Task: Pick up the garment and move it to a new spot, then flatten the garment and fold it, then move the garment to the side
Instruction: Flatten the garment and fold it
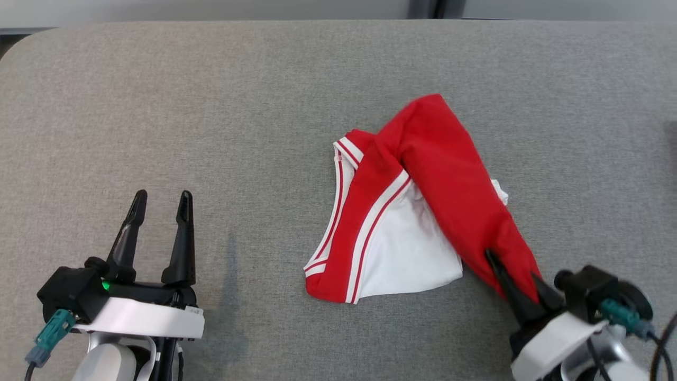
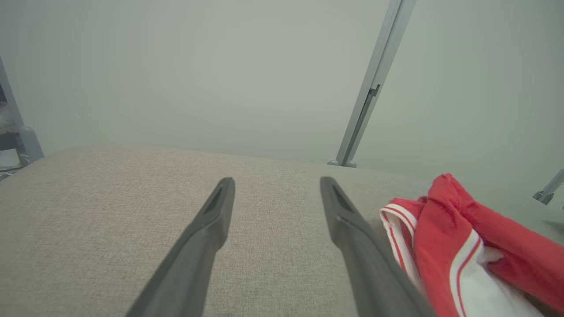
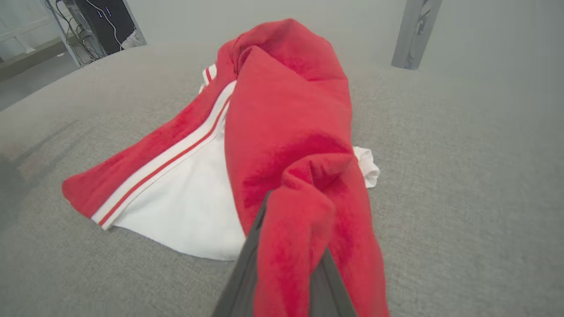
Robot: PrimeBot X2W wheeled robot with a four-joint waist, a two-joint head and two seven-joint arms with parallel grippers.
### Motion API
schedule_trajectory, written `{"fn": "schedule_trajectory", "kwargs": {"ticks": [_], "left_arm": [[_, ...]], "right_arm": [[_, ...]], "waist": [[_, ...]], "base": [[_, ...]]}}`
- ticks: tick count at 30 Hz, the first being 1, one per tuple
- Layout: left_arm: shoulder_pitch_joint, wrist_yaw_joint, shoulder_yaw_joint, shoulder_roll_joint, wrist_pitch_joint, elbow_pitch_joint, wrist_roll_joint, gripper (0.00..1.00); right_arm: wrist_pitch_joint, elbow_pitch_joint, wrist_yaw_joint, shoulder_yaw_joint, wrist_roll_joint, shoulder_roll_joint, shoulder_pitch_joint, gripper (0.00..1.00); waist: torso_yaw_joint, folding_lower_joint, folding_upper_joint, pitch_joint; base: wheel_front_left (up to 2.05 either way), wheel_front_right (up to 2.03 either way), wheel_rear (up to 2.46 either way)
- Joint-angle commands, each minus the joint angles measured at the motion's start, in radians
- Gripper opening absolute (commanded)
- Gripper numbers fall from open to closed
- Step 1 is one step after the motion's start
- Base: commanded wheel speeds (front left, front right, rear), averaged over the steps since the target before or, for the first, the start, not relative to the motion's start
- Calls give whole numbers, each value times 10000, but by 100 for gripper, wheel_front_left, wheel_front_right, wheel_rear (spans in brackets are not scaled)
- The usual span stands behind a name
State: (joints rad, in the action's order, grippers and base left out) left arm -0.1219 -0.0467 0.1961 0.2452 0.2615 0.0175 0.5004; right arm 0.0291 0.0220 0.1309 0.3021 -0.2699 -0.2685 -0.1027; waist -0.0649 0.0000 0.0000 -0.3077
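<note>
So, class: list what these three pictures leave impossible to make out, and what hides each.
1. Tips of the right gripper: right wrist view, wrapped in red cloth of the garment.
2. Right part of the garment: left wrist view, cut off by the edge.
3. Dark equipment, right wrist view's top left: too blurred to identify.

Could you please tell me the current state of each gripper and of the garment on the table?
garment: crumpled, unfolded, lying on the table, with one red end drawn out to the right gripper.
left gripper: open, holding nothing, apart from the garment.
right gripper: shut on the garment's red end.
</note>
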Motion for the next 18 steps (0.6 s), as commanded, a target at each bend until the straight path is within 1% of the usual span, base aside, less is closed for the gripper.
{"fn": "schedule_trajectory", "kwargs": {"ticks": [1,5,9,11,12,13,14,15,18], "left_arm": [[118,37,-10,76,33,65,-21,100],[92,56,48,94,9,111,-5,100],[122,41,100,86,-5,162,20,100],[141,30,113,79,-5,166,29,100],[163,17,117,80,-6,174,31,100],[193,-3,117,82,-6,176,39,100],[227,-26,117,86,-5,177,50,100],[265,-40,110,92,-5,170,63,100],[365,-122,81,123,-13,157,78,100]], "right_arm": [[53,-135,-3,-159,62,124,351,0],[-117,-673,-3,-590,-16,604,1084,0],[-368,-1532,-3,-703,-247,1041,1249,0],[-500,-1659,-3,-705,-301,1144,1179,0],[-627,-1753,-3,-707,-324,1218,1069,15],[-764,-1806,-3,-707,-387,1289,1001,44],[-909,-1814,-3,-736,-401,1322,936,90],[-1030,-1808,-3,-805,-385,1340,860,100],[-1427,-1601,-3,-1041,-375,1454,559,100]], "waist": [[100,0,0,75],[159,0,0,186],[146,0,0,308],[138,0,0,330],[135,0,0,361],[134,0,0,395],[133,0,0,426],[137,0,0,459],[164,0,0,607]], "base": [[0,0,0],[0,0,0],[0,0,0],[0,0,0],[0,0,0],[0,0,0],[0,0,0],[0,0,0],[0,0,0]]}}
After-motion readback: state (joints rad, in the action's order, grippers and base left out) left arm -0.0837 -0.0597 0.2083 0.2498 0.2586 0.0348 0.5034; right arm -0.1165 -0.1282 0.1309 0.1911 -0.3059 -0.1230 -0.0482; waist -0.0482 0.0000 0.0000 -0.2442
